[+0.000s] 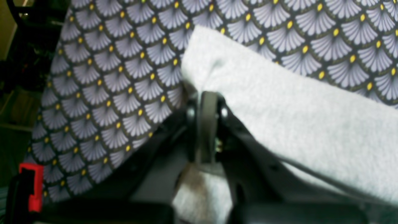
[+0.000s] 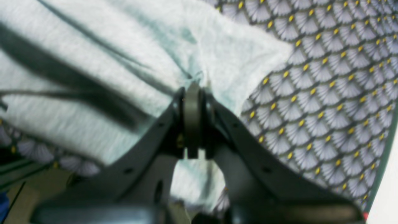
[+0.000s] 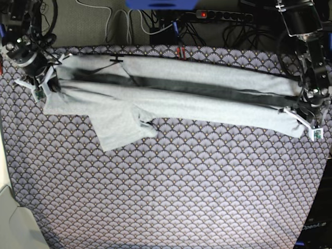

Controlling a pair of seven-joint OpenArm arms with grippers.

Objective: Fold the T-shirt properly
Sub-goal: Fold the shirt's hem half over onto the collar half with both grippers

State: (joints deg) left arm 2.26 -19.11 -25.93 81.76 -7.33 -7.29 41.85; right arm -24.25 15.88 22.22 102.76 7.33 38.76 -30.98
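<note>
The light grey T-shirt (image 3: 181,96) lies stretched in a long band across the far part of the table, with one sleeve (image 3: 122,127) spread toward the front. At the band's right end in the base view, my left gripper (image 3: 302,113) is shut on the cloth. The left wrist view shows its jaws (image 1: 206,93) pinching a corner of the T-shirt (image 1: 295,118). My right gripper (image 3: 49,79) is shut on the band's left end. In the right wrist view the T-shirt (image 2: 93,62) bunches at the closed fingertips (image 2: 192,87).
The purple fan-patterned tablecloth (image 3: 181,181) covers the whole table. Cables and a power strip (image 3: 223,15) lie behind the far edge. A white object (image 3: 10,218) stands past the front left corner. A red clip (image 1: 31,186) sits at the table's edge.
</note>
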